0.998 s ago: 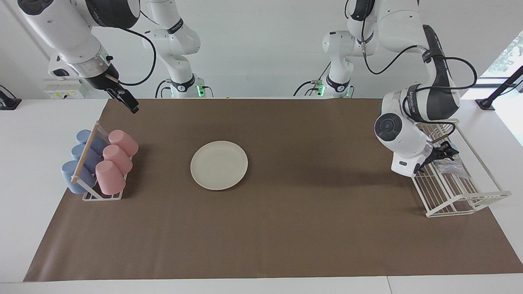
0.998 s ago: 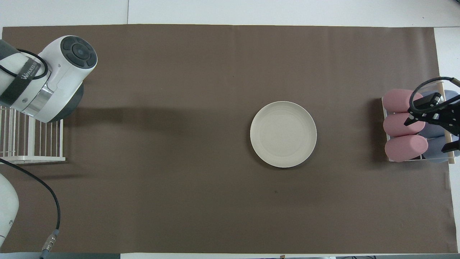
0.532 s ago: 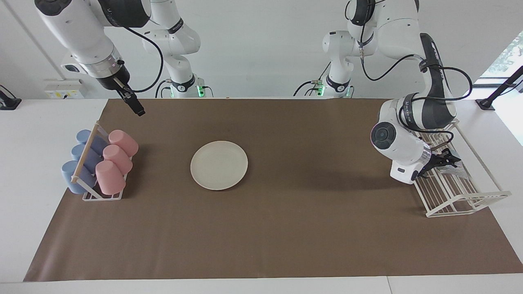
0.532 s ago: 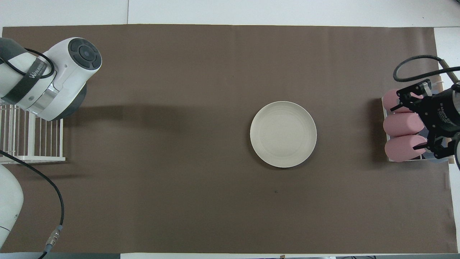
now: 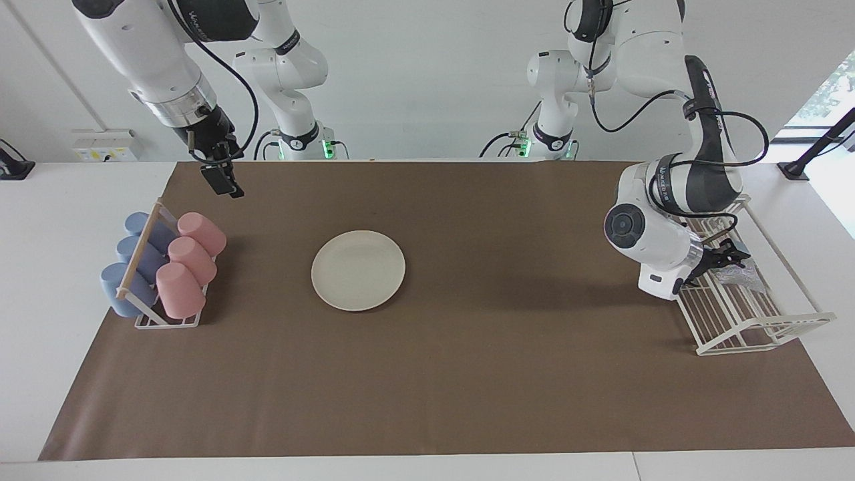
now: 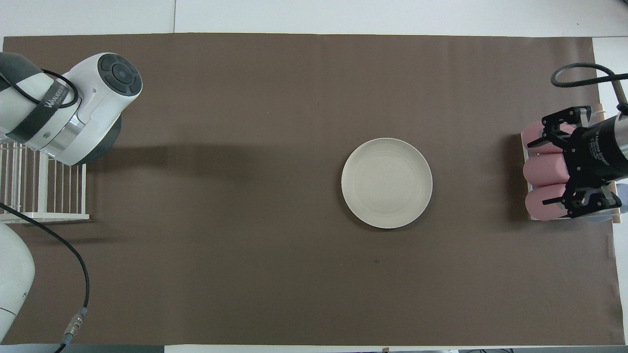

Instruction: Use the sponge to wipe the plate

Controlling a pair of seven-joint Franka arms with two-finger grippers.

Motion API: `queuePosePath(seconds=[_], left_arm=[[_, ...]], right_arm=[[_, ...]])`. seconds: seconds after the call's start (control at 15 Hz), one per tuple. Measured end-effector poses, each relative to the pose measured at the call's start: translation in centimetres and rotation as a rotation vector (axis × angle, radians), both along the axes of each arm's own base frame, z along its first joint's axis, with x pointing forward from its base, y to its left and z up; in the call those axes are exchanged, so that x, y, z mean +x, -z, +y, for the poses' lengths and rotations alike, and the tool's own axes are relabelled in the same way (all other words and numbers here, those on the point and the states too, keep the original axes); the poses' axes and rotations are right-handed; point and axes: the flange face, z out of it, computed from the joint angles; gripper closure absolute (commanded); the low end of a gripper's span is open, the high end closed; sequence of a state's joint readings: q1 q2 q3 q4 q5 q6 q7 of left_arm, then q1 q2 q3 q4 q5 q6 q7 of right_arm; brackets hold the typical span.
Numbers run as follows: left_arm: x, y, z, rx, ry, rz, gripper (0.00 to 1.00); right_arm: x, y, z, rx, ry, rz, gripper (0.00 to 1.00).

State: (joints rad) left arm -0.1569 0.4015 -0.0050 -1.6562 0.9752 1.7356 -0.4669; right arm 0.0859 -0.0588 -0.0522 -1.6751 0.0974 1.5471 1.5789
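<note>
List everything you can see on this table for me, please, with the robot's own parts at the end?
Plate: one, cream-white, on the brown mat near the middle.
Sponge: one, silvery-grey, in the white wire rack.
White wire rack: one, at the left arm's end of the table.
Pink cups: three, lying in the cup rack.
Blue cups: three, in the same rack beside the pink ones.
Cup rack: one, white with a wooden bar, at the right arm's end.
Brown mat: one, covering the table.
Left gripper: at the sponge.
Right gripper: open, raised over the mat's edge.
</note>
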Motion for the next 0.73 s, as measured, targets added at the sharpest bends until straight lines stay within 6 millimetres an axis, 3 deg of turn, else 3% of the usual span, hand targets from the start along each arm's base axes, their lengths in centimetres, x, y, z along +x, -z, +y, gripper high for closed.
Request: queuePosePath(seconds=[0.13, 0.27, 0.47, 0.53, 0.73], left_arm=[[-0.1, 0.0, 0.1, 0.003, -0.005, 0.002, 0.56], [-0.1, 0.0, 0.1, 0.005, -0.009, 0.004, 0.65], [-0.2, 0.0, 0.2, 0.009, -0.015, 0.008, 0.94], [-0.2, 0.0, 0.2, 0.009, -0.016, 0.009, 1.0], [-0.2, 0.0, 0.2, 0.01, -0.015, 0.008, 1.0]], right_arm=[[0.3, -0.2, 0.2, -0.002, 0.061, -0.024, 0.0], [0.4, -0.3, 0.1, -0.003, 0.085, -0.031, 0.0], [0.5, -0.3, 0.1, -0.003, 0.089, -0.032, 0.0], [0.4, -0.3, 0.2, -0.003, 0.088, -0.031, 0.0], [0.2, 0.2, 2.1, -0.001, 0.053, -0.021, 0.0]])
